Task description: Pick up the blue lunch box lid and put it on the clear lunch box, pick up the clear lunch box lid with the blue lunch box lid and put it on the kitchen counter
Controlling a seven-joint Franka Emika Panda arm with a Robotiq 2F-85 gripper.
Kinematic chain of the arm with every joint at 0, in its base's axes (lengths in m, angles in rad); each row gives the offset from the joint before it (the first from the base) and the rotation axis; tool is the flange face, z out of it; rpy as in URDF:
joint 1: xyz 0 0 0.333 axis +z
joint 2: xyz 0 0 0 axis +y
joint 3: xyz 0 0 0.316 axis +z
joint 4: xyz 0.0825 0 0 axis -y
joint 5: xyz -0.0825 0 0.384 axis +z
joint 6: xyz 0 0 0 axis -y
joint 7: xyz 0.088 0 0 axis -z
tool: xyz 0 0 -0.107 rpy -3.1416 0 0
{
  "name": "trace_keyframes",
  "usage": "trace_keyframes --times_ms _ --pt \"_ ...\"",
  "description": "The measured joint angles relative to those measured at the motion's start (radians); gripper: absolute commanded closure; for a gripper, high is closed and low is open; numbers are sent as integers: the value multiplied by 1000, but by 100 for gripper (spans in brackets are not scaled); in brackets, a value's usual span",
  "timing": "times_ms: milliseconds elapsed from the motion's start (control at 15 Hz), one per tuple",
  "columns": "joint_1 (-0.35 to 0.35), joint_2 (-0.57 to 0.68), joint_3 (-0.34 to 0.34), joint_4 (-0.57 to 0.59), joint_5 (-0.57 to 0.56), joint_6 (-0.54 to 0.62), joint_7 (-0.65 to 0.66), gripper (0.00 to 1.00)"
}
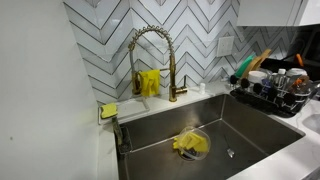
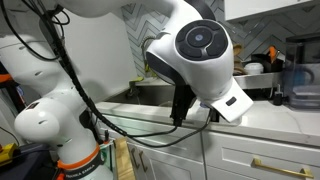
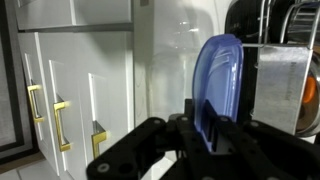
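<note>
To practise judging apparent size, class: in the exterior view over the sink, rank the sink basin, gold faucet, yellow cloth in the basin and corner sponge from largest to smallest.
1. sink basin
2. gold faucet
3. yellow cloth
4. sponge
The gaps look clear here, with no ties.

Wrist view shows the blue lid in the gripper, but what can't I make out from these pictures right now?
The blue lid: its bottom edge is hidden inside the gripper in the wrist view.
The gripper and lid in an exterior view: blocked by the arm.
A clear lunch box: seen only unclearly, beside the blue lid; the wrist view's background is blurred.
Things in the dish rack: too small in an exterior view.
</note>
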Motion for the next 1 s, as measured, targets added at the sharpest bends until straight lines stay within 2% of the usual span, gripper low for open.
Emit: trace_keyframes --times_ms 67,133,267,733,867,1000 --pt "-1 5 3 5 13 -1 -8 97" --pt "-1 10 6 8 22 -2 -14 63" --pt "-2 22 12 15 26 -2 -16 57" --pt "-11 38 34 39 23 -2 -15 4" --pt "-15 24 45 58 -13 -2 1 0" --pt "-19 -10 62 76 -120 -1 53 0"
